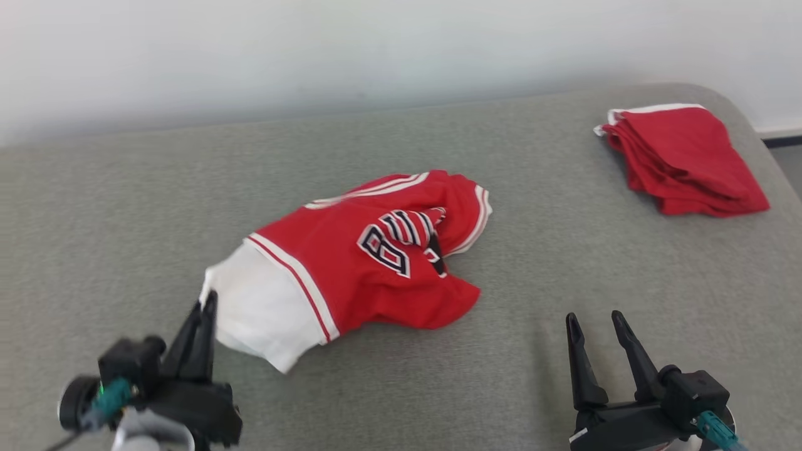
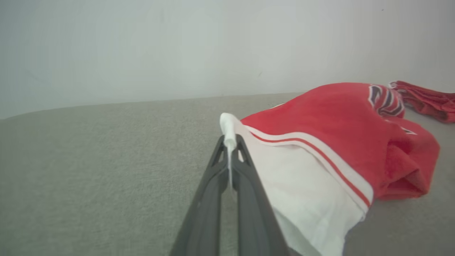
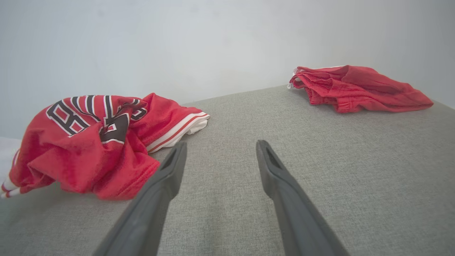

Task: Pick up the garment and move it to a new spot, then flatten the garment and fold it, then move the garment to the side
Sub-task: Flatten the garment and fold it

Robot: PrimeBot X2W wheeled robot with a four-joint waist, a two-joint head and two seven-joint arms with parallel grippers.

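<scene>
A pale wall (image 1: 376, 50) rose behind a grey cloth-covered counter (image 1: 125, 219) with a rounded far right corner.

The red basketball jersey (image 1: 351, 250) lay crumpled near the middle of the counter. In the head view its long axis ran on a slant, from the near left up to the far right. The near-left end was a white cloth panel beyond a white band with a thin red stripe. The far-right end showed more white-and-red striped trim, and a bunched red fold stuck out toward the near right.

Dark lettering with a white outline sat on the raised middle of the jersey. One big letter read like a "B". The rest was lost in the folds, beside some dark and white stripes.

A folded red garment (image 1: 683, 156) with a white edge lay at the far right corner, well apart from the jersey.

The left gripper (image 1: 207, 300) reached in from the near left. Its fingers were pressed together on the corner of the jersey's white panel, and in the left wrist view a thin edge of white cloth stood up between the fingertips (image 2: 236, 149).

The right gripper (image 1: 594, 316) stood over bare counter to the near right of the jersey, not touching it. Its fingers were spread apart with nothing between them.
</scene>
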